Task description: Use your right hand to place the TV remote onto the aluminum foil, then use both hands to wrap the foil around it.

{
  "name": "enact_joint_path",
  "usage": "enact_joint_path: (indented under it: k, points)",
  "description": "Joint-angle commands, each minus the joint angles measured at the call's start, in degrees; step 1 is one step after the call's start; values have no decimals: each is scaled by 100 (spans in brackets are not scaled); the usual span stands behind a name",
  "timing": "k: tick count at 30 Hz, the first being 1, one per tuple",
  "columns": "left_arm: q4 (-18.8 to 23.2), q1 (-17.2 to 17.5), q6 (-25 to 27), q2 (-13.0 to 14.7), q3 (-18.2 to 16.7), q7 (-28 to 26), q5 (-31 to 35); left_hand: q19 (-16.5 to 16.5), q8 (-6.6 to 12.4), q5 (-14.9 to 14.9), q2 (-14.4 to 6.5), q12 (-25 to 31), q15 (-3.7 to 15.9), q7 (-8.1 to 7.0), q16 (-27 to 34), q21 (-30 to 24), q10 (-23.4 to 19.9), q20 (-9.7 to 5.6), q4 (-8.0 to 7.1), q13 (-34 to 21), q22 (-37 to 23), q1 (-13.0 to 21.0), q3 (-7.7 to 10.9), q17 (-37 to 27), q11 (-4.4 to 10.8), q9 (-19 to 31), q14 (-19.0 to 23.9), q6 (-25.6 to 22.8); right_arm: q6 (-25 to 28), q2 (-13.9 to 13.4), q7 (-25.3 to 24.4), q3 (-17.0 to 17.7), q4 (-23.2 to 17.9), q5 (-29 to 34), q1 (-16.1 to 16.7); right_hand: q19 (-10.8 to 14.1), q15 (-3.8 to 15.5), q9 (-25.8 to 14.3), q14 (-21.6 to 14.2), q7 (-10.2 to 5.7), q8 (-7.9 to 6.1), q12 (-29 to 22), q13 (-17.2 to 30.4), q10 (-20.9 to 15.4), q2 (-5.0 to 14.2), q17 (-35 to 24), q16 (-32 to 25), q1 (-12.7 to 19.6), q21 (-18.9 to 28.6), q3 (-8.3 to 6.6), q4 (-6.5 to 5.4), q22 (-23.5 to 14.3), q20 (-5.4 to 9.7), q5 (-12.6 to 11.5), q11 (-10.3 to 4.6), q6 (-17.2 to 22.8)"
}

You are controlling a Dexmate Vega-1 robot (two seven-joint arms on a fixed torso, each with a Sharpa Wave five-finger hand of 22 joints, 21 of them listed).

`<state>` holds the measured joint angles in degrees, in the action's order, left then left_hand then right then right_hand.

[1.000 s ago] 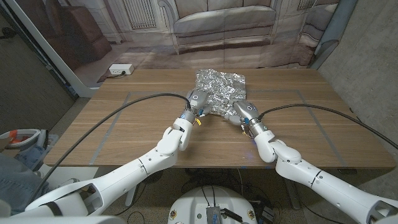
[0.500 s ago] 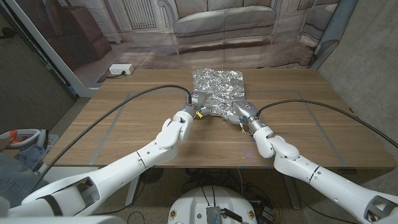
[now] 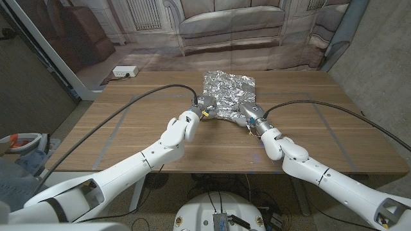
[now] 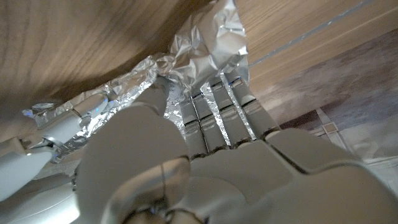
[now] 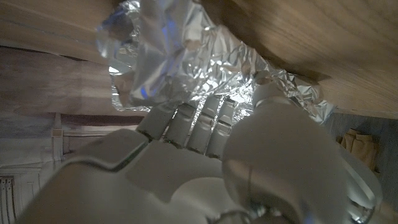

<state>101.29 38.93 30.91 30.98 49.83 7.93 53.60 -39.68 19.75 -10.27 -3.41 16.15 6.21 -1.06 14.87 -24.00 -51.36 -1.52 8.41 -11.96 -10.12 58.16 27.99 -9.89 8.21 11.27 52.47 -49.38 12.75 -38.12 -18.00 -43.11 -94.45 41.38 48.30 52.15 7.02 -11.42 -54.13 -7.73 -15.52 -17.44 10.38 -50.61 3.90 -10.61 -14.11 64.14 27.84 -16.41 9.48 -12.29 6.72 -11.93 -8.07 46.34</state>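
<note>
Step in hand: wrapping. Crumpled silver aluminum foil sheet (image 3: 228, 93) lies on the brown wooden table (image 3: 128, 128), upper middle of the head view. TV remote: not visible as such; judged to lie under the foil, though this cannot be confirmed.

Left hand (image 3: 204, 106), white and grey: at the foil's near left edge. In the left wrist view its fingers (image 4: 227, 106) run under a lifted flap of foil (image 4: 205, 43), thumb on the crinkled edge; judged to be gripping that flap.

Right hand (image 3: 247, 114): at the foil's near right corner. In the right wrist view its fingers (image 5: 199, 121) reach into the foil (image 5: 186, 56), thumb against the rim; judged to be holding that edge.

Next move, as judgement: fold both near edges inward over the middle and press down, without tearing the thin sheet.

Surroundings: black cables (image 3: 154, 96) arc over the table from both wrists, clear of the foil. White power strip (image 3: 125, 72) on the table's far corner, upper left. Nothing stands in the hands' way.
</note>
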Motion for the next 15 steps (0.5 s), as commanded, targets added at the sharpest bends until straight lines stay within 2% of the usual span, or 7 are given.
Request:
enact_joint_path:
  k: [1, 2, 3, 5, 10, 15]
  points:
    - [-396, -226, -23, -302, -406, 634, -967, -664, 129, 38, -214, 123, 411, 149, 34, -188, -853, -172, -34, -61, -5, 215, 235, -4, 5, 47, 975, -560, -517, -87, 813, -3, 177, -498, -412, 424, 684, -72, -789, -115, -82, -47, 25, -659, 95, -87, -143, 621, 446, -45, 20, -110, 564, 143, -94, 620]
    - [-397, -242, -10, -318, -446, 702, -1049, -789, 111, 37, -257, 170, 428, 214, 68, -232, -1004, -202, -54, -99, -10, 213, 258, -16, -17, 49, 1184, -554, -541, -108, 1002, 14, 163, -586, -477, 512, 685, -92, -954, -108, -98, -68, 37, -844, 123, -101, -183, 717, 577, -14, -1, -150, 567, 165, -101, 755]
    - [-400, -276, -6, -327, -488, 822, -1156, -886, 96, 40, -253, 197, 432, 261, 76, -263, -1100, -231, -50, -129, -10, 214, 275, -12, 28, 50, 1336, -558, -569, -123, 1182, 39, 154, -691, -537, 596, 680, -108, -1107, -111, -112, -74, 48, -963, 164, -101, -209, 789, 706, 9, -20, -189, 572, 184, -103, 878]
    - [-414, -373, 8, -340, -551, 1093, -1348, -1055, 58, 39, -276, 240, 458, 308, 70, -323, -1225, -250, -45, -176, -14, 233, 319, -7, 5, 53, 1525, -542, -570, -154, 1638, 98, 120, -933, -674, 739, 671, -136, -1406, -109, -137, -121, 65, -1283, 218, -95, -252, 853, 950, 69, -62, -254, 571, 198, -85, 1090]
    - [-572, -682, 22, -441, -752, 1779, -1927, -1286, -1, 44, -275, 302, 459, 375, 54, -406, -1366, -293, -47, -251, -17, 229, 360, -6, 34, 61, 1765, -525, -482, -198, 2617, 214, 71, -1400, -997, 779, 662, -148, -1520, -67, -134, -111, 64, -1354, 259, -88, -258, 860, 1046, 85, -85, -275, 572, 195, -57, 1147]
    - [-1197, -1281, 16, -674, -877, 2691, -2595, -1404, -32, 47, -264, 322, 463, 383, 41, -448, -1402, -266, -54, -290, -16, 212, 375, -7, 72, 65, 1875, -527, -96, -120, 3635, 330, 109, -1904, -1315, 767, 637, -153, -1560, -25, -119, -90, 60, -1364, 295, -76, -242, 810, 1085, 101, -130, -278, 564, 195, -3, 1159]
